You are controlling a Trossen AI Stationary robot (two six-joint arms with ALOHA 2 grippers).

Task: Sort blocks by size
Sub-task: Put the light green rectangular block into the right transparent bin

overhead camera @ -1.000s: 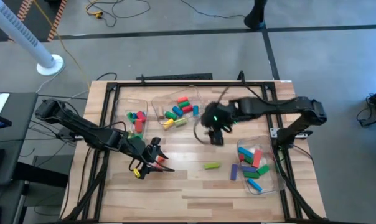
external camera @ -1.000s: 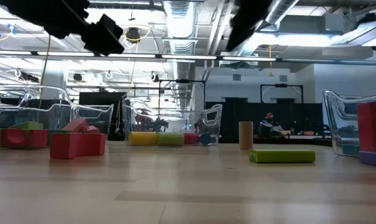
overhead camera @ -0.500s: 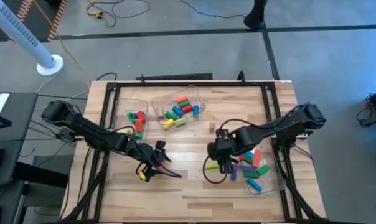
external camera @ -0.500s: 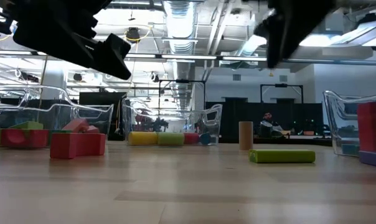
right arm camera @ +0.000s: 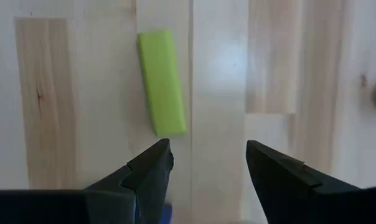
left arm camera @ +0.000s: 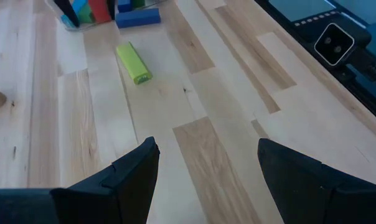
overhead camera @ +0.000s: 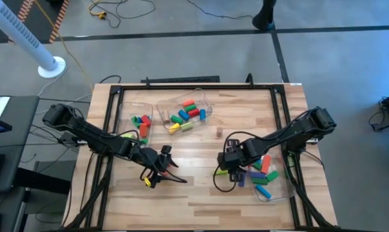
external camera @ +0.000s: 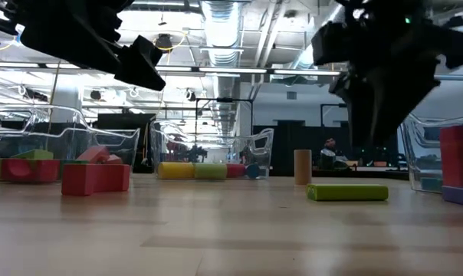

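From above, the right gripper [overhead camera: 228, 169] hides little of the green bar [right arm camera: 162, 90] on the bench [overhead camera: 201, 190]; its jaws hang spread and empty over that flat-lying bar. The left gripper [overhead camera: 157, 169] hovers left, jaws apart, empty, near a red block [external camera: 95, 177]. Farther back, clear bins [overhead camera: 185, 113] hold mixed coloured blocks [overhead camera: 181, 116], blurred.

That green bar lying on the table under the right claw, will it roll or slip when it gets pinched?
The green bar lies flat and looks flat-sided, so it probably won't roll. It seems rigid and likely light. The open right claw sits off its end, so a pinch there might pivot it.
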